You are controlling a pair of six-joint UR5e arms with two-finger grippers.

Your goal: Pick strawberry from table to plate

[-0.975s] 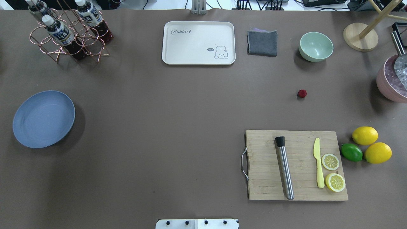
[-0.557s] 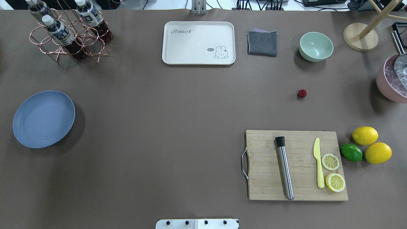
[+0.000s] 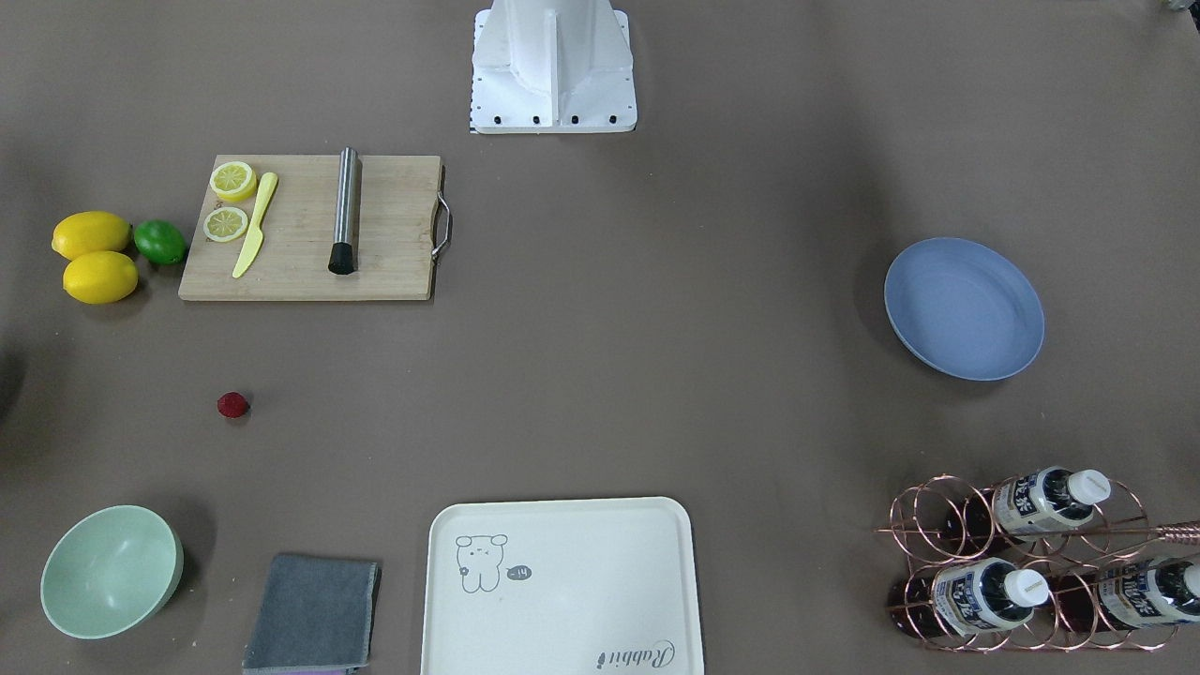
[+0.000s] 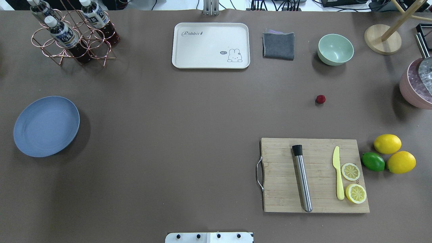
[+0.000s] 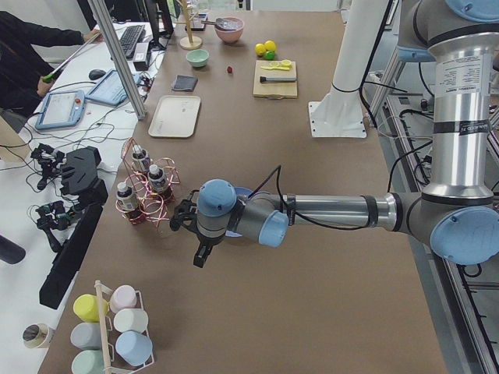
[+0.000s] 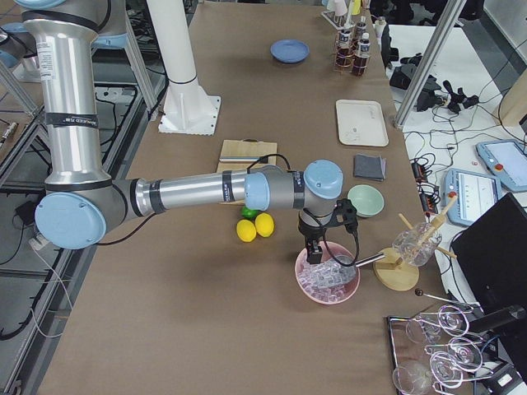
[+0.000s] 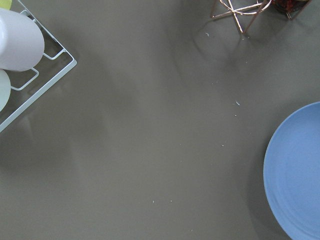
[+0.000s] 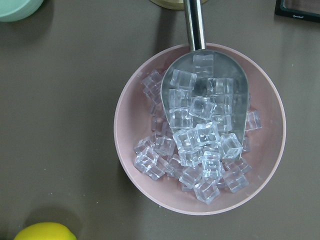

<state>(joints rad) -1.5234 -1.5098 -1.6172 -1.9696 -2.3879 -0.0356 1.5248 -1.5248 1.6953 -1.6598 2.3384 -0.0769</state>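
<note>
Brown table [image 4: 189, 111] stretched unchanged over the past second, and neither arm had entered the overhead view. Left gripper [image 5: 200, 257] hung just beside the plate [image 4: 46, 126], and right gripper [image 6: 315, 252] hung over a pink ice bowl [image 8: 122, 130]; how their jaws stood could not be told. Strawberry [image 4: 320, 99] lay untouched on the table, well apart from the plate, so the pick seemingly had not started.
</note>
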